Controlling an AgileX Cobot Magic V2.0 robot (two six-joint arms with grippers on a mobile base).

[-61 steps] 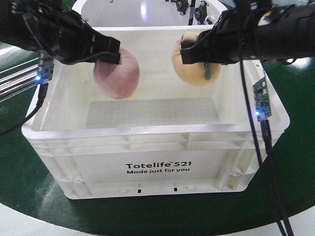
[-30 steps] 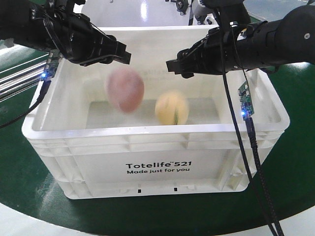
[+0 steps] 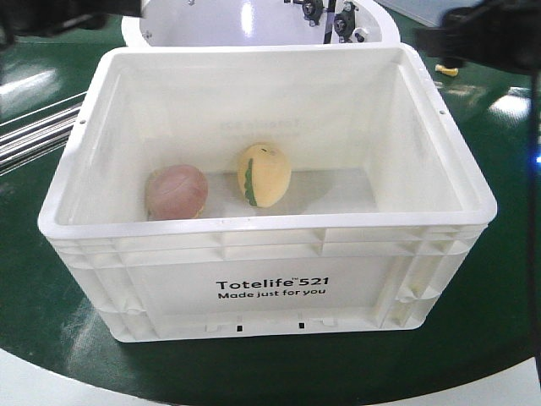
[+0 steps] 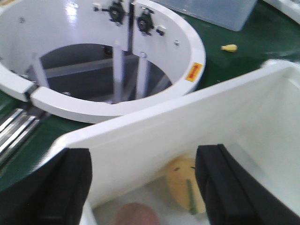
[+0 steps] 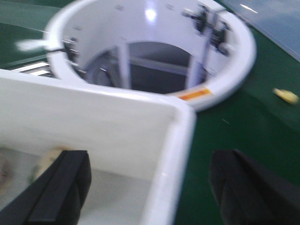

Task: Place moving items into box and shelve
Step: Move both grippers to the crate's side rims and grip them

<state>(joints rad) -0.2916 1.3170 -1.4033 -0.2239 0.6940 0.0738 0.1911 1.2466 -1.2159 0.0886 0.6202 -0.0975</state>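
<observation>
The white box (image 3: pixel 270 235), printed "Totelife 521", stands on the green surface. Both moving items lie on its floor: the pinkish-brown ball (image 3: pixel 175 192) at the front left, the pale yellow egg shape with a green stripe (image 3: pixel 264 174) beside it, near the middle. My left gripper (image 4: pixel 144 161) hangs open above the box's far wall, with the ball (image 4: pixel 136 216) and egg (image 4: pixel 183 190) below it. Open as well, my right gripper (image 5: pixel 150 173) is in the air, up and to the right of the box's far right corner. Neither gripper holds anything. The front view catches only dark arm parts at its top corners.
A white ring-shaped structure (image 4: pixel 98 51) with metal posts stands just behind the box. Metal rails (image 3: pixel 34 135) run at the left. A small yellow object (image 4: pixel 228 47) lies on the green floor. A translucent bin (image 4: pixel 211 11) sits further back.
Both grippers opened and let go of the items, which dropped to the box floor. The arms have drawn up and outward, away from the box's inside.
</observation>
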